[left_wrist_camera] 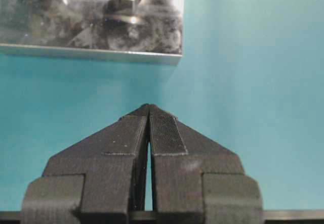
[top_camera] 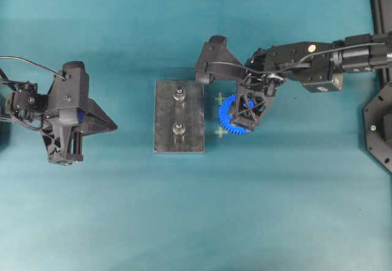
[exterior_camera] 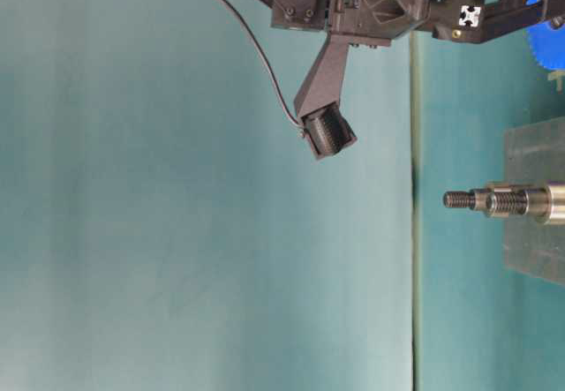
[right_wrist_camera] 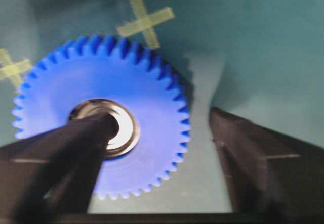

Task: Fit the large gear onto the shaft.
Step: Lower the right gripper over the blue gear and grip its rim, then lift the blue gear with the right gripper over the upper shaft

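The gear (right_wrist_camera: 101, 118) is straddled by the half-open right gripper (right_wrist_camera: 167, 133); its 3 o'clock rim should be pinched squarely.

The left gripper (left_wrist_camera: 148, 128) is closed, empty.

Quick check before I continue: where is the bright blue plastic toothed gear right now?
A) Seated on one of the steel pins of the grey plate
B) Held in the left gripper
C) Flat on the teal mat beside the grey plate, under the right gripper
C: the bright blue plastic toothed gear lies on the teal mat right of the dark grey metal plate, with the right gripper straddling one side of it.
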`<state>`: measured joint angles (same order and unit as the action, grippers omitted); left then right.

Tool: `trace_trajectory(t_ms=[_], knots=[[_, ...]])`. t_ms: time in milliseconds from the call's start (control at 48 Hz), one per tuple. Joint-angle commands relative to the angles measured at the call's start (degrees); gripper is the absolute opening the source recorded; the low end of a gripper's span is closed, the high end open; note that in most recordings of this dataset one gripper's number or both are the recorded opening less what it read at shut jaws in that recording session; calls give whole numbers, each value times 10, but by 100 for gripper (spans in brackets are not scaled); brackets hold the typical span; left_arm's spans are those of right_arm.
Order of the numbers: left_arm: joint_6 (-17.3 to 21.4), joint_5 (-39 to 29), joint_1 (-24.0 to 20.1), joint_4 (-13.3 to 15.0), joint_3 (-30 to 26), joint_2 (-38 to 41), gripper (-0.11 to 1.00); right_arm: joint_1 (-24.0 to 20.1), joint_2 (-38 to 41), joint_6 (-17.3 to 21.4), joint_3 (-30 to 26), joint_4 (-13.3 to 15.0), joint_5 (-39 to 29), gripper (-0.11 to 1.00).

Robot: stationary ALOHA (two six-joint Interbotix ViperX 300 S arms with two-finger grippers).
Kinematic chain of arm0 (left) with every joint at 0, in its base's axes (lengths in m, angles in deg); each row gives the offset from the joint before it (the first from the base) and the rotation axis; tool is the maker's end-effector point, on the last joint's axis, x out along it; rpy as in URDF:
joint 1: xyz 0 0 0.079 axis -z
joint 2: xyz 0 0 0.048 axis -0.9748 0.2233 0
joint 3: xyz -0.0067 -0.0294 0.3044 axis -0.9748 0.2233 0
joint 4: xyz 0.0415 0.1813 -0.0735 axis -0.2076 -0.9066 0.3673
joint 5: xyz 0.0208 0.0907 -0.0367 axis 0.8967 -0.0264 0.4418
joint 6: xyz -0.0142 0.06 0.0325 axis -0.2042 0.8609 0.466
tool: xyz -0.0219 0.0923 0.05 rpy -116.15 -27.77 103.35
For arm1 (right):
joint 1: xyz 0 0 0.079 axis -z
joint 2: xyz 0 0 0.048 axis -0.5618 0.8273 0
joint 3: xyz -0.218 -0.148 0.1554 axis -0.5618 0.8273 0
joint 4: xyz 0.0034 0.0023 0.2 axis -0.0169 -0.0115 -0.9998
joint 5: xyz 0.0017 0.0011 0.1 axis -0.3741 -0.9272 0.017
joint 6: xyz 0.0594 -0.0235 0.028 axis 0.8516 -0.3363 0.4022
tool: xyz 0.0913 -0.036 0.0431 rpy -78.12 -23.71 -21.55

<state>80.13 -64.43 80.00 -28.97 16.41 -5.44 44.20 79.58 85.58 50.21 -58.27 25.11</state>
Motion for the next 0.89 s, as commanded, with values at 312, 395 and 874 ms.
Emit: trace_trajectory(t_ms=[312, 395, 874], knots=[[-2, 5, 2, -1, -12, -3, 0, 3, -23, 7, -25, -1, -30, 48], [-5, 5, 2, -1, -12, -3, 0, 3, -37, 7, -48, -1, -61, 48], [-20, 6, 2, -1, -11, -2, 0, 11, -19, 2, -215, -6, -155, 48]])
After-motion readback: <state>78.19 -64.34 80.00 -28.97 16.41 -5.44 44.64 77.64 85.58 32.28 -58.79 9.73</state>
